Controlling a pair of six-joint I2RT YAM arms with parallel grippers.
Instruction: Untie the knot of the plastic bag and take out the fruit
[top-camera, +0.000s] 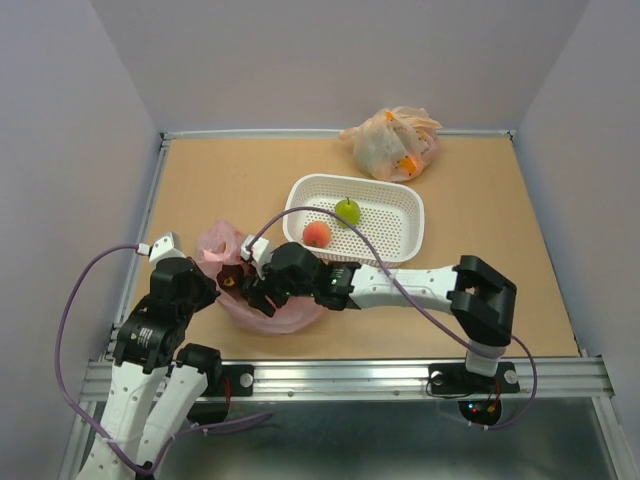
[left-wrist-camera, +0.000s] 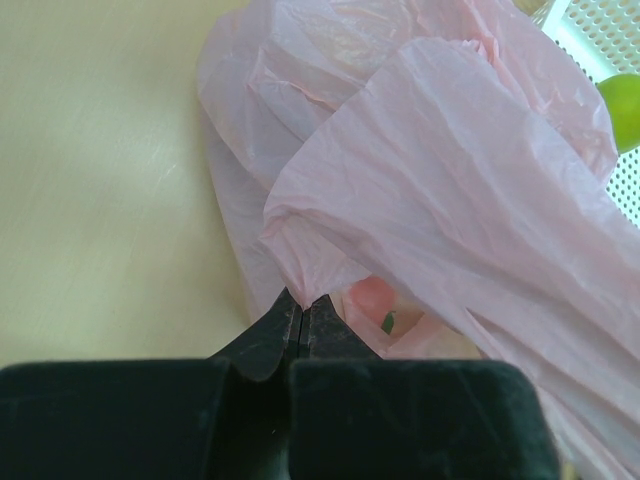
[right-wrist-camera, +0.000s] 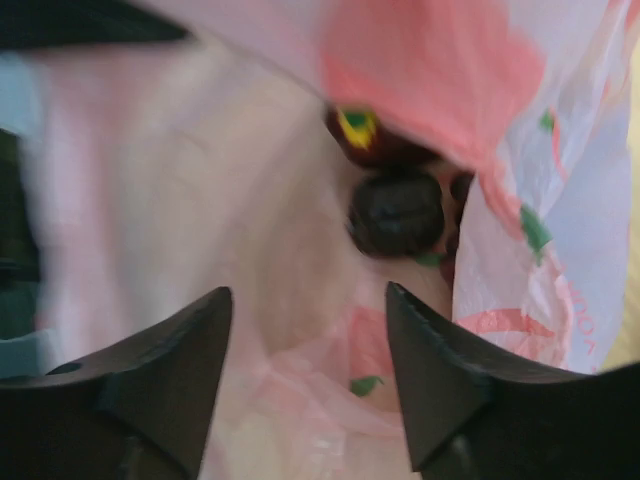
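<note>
The pink plastic bag (top-camera: 214, 243) lies crumpled at the table's near left with its mouth open; no knot is in view. My left gripper (left-wrist-camera: 302, 300) is shut on a pinch of the bag's edge (left-wrist-camera: 450, 180). My right gripper (right-wrist-camera: 305, 290) reaches into the bag's mouth (right-wrist-camera: 150, 180), open, with only plastic film between its fingers. Just past its tips lie a dark plum (right-wrist-camera: 397, 213) and a dark red fruit with a sticker (right-wrist-camera: 358, 132). In the top view both grippers, left (top-camera: 212, 288) and right (top-camera: 246, 290), meet at the bag. A green fruit (top-camera: 347, 211) and a peach (top-camera: 316, 234) lie in the basket.
A white perforated basket (top-camera: 400, 195) stands right behind the pink bag; its corner (left-wrist-camera: 610, 30) and the green fruit (left-wrist-camera: 622, 105) show in the left wrist view. An orange-beige bag of fruit (top-camera: 392, 143) sits at the back edge. Walls close in the table's sides.
</note>
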